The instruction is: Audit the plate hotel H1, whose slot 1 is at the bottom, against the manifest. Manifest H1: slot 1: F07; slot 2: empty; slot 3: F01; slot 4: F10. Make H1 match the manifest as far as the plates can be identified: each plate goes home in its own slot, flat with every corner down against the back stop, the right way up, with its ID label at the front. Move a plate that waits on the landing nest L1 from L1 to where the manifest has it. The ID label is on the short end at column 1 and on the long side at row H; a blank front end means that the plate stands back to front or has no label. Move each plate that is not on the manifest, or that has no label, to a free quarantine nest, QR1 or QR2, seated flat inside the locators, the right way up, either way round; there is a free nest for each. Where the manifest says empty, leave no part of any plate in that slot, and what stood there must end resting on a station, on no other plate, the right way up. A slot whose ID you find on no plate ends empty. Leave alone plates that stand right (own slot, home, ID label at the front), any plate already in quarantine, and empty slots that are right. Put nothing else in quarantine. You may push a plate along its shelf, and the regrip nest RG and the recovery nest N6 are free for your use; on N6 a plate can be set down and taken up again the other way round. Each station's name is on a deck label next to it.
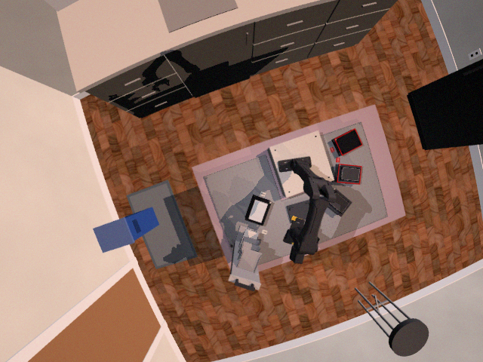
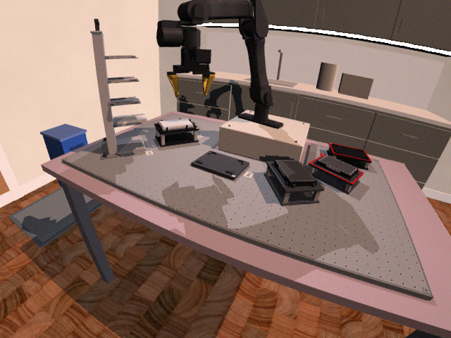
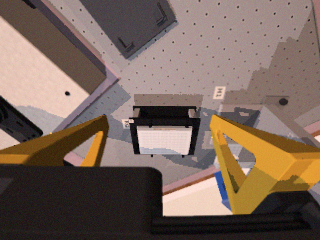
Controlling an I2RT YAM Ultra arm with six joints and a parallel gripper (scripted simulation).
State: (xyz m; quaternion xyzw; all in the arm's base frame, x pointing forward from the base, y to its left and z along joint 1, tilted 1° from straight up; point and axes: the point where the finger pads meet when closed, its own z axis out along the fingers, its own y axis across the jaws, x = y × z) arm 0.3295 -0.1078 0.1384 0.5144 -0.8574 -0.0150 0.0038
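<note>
Gripper (image 2: 190, 85) wide, empty, high over white plate (image 2: 175, 124) on nest. Hotel (image 2: 103, 91) shelves look bare; one quarantine nest (image 2: 337, 167) filled. Slotting apparently remains.

Counter tally: one hotel, five nests, three plates.

One plate hotel (image 2: 103, 91) stands at the counter's left corner, carrying four shelves (image 2: 122, 57). Of the five nests, two are raised black stands, one (image 2: 176, 138) near the far left edge and one (image 2: 295, 191) mid-counter. One is a flat dark pad (image 2: 220, 163) between them, and two are red-rimmed nests (image 2: 355, 177) toward the far right edge. The three plates are one white-topped plate (image 2: 175, 123) and two dark plates (image 2: 294, 170), each on its own nest. Two white deck labels (image 2: 248, 174) show.
</note>
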